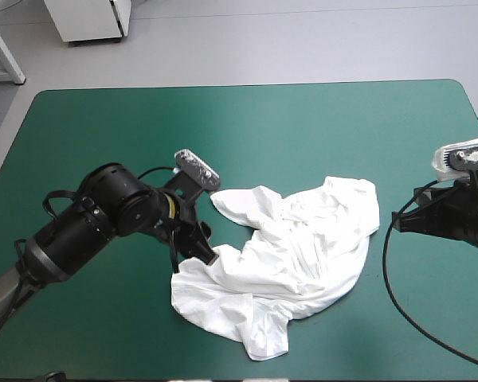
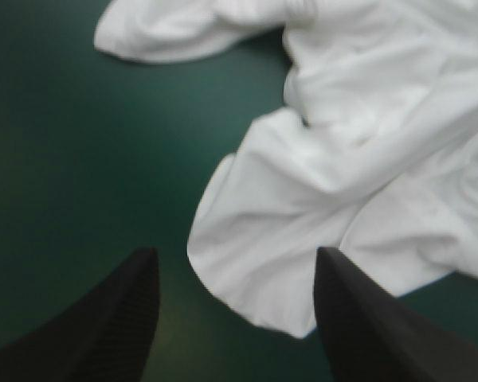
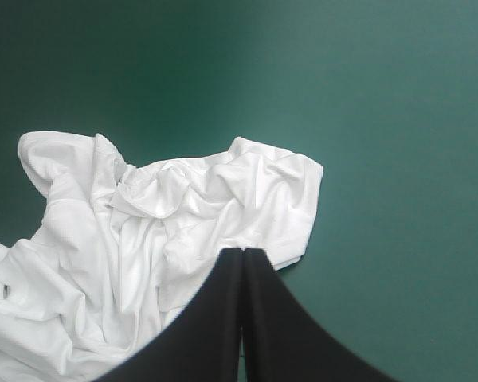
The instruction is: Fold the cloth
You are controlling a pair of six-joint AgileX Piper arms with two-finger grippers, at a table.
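Where the T-shirt (image 1: 287,255) lies crumpled, left claw (image 2: 235,255) released high above its edge, right claw (image 3: 243,253) clenched apart

T-shirt (image 1: 295,255): plain white all over, 1 colour, with pale grey shading in the creases and folds. Worktop (image 1: 247,127): teal-green cover, 1 flat even tone, unpatterned. Left tool (image 2: 235,255): 2 black fingers (image 2: 111,326), with a fine speckled grain on the surface and a dull sheen. Right tool (image 3: 243,253): 2 black fingers, smooth matte black, with a thin lighter line at the seam between them. Left arm (image 1: 103,215): glossy black housing, a thin yellow band (image 1: 169,205) at the wrist joint, and a grey segment toward the worktop's near left corner. Right arm (image 1: 454,221): black.
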